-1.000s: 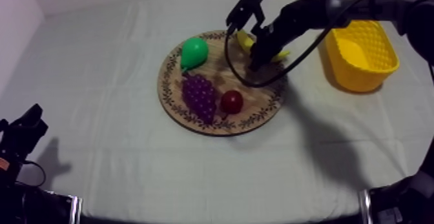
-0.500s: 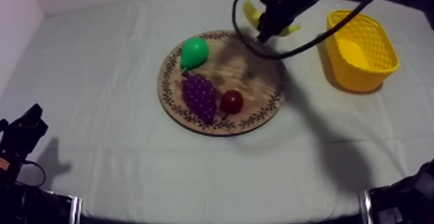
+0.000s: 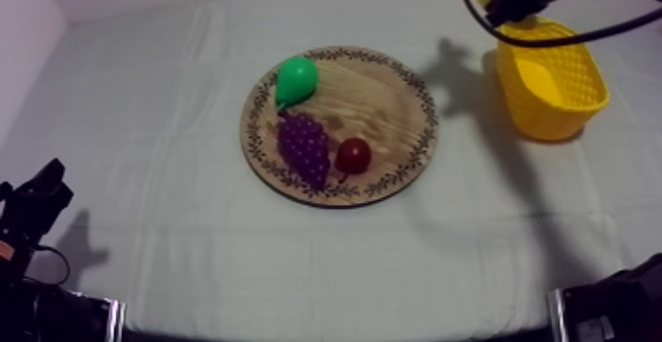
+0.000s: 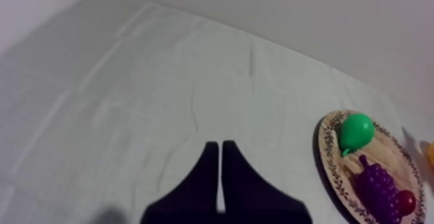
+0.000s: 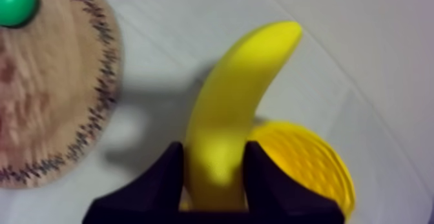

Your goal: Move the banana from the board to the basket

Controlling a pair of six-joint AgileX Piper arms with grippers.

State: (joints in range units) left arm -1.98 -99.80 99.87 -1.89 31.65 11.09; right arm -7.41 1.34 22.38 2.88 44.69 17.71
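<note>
- Step in hand, as I judge it: the carry. The banana is off the wooden board and up in the air.
- The right gripper holds it, one black finger clamped on each side of its lower part, with the free end pointing away from the wrist.
- Where it is: the right wrist view puts the banana above the cloth between the board and the yellow basket, with the basket just under the grip.
- Next move probably calls for shifting fully over the basket's opening, lowering, then spreading the fingers. The banana is long, so it likely needs lining up with the basket's long side or it may catch the rim.
- The left gripper has its fingers pressed together in a narrow wedge, holding nothing, high over bare cloth well apart from the board.
- The right wrist view gives the grip itself. In the top view the arm covers most of the banana, and a yellow tip pokes out near the basket's far corner.
- The top view gives the layout: pear, grapes and small red fruit sit on the board.
</note>
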